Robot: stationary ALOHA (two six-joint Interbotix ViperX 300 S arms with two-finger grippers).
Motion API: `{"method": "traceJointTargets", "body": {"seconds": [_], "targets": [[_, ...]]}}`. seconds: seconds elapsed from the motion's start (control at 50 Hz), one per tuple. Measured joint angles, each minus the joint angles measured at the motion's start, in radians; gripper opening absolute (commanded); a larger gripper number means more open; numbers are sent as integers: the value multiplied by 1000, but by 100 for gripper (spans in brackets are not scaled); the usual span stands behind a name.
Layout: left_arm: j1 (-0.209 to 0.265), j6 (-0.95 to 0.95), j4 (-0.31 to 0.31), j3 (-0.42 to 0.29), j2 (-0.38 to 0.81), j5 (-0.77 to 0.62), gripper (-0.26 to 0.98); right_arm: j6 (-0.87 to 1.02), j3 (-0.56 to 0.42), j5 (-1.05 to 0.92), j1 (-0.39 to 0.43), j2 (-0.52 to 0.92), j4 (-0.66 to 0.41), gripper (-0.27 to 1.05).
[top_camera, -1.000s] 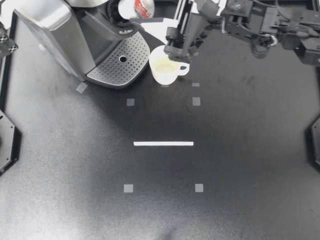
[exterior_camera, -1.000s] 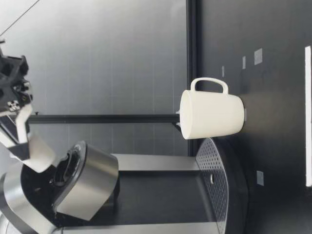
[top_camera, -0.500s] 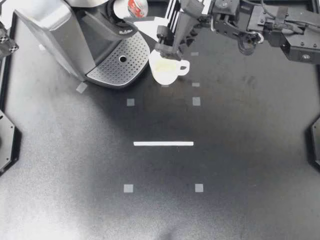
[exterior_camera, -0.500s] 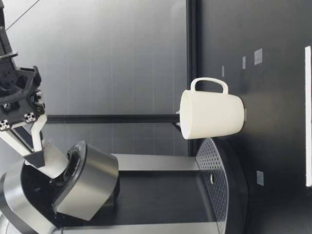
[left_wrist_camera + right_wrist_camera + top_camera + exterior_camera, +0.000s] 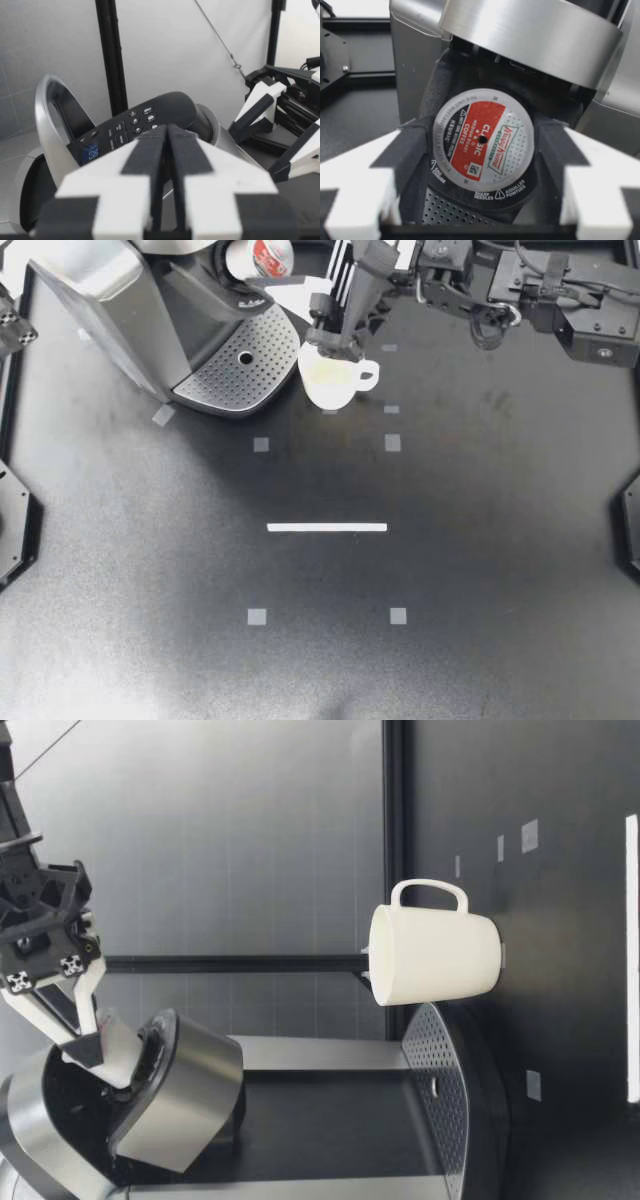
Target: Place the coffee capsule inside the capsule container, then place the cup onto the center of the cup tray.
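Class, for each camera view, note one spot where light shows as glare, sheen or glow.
Top view: a pale sheen spreads over the black table. Right wrist view: a bright streak runs along the metal lid above the coffee capsule. Low view: the white cup is evenly lit, no hard glare. Left wrist view: a small blue display glows on the machine.

My right arm point(image 5: 500, 280) covers part of the cup's point(image 5: 330, 387) rim (seen from above).
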Motion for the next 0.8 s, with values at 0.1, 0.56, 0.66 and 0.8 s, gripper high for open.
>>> {"method": "traceJointTargets", "body": {"seconds": [0.1, 0.56, 0.66, 0.8], "targets": [[0, 0, 2, 0, 0, 0, 11, 0, -11, 8, 0, 12, -3, 48], [0, 2, 0, 0, 0, 0, 11, 2, -61, 38, 0, 57, -9, 78], [0, 2, 2, 0, 0, 0, 11, 2, -64, 38, 0, 61, -11, 82], [0, 2, 0, 0, 0, 0, 11, 0, -64, 40, 0, 63, -9, 81]]}}
